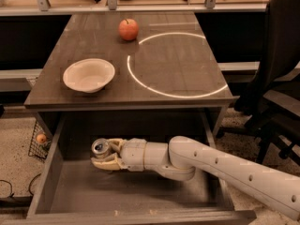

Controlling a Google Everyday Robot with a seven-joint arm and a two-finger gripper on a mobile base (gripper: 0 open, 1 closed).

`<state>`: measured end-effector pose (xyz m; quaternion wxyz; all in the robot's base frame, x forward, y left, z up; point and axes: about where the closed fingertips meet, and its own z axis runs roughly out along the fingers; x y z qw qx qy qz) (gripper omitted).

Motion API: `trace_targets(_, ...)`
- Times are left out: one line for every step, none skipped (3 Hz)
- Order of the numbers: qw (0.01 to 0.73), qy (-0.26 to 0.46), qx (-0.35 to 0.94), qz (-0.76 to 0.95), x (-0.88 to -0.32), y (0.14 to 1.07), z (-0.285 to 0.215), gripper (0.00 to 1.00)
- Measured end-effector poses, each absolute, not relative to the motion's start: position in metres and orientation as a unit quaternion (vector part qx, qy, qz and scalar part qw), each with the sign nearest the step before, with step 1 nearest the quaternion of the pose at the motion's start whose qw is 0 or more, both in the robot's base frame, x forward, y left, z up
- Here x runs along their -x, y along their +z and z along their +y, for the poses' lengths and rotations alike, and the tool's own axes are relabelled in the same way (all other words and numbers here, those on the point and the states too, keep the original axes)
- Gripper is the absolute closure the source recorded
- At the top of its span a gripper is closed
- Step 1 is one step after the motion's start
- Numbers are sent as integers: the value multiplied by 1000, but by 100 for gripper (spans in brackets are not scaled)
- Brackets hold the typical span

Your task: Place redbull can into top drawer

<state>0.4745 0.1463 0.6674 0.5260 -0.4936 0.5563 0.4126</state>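
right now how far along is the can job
Done: the drawer is open and the can is inside it, at the left side. In hand: the gripper, reaching in from the right, is opening around the can; whether it rests on the bottom is unclear. Left: pull the arm out.

Inside the open top drawer (136, 193), the end effector (102, 153) is opening around the redbull can (99, 147), left of centre toward the back; on the tabletop (178, 64) above sit a white bowl (89, 75) and an apple (128, 29)
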Motion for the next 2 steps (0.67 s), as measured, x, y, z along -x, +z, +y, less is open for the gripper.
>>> trace_targets(526,413,494,556,-474,668,146,35)
trace_targets(526,414,494,555,-474,668,148,12)
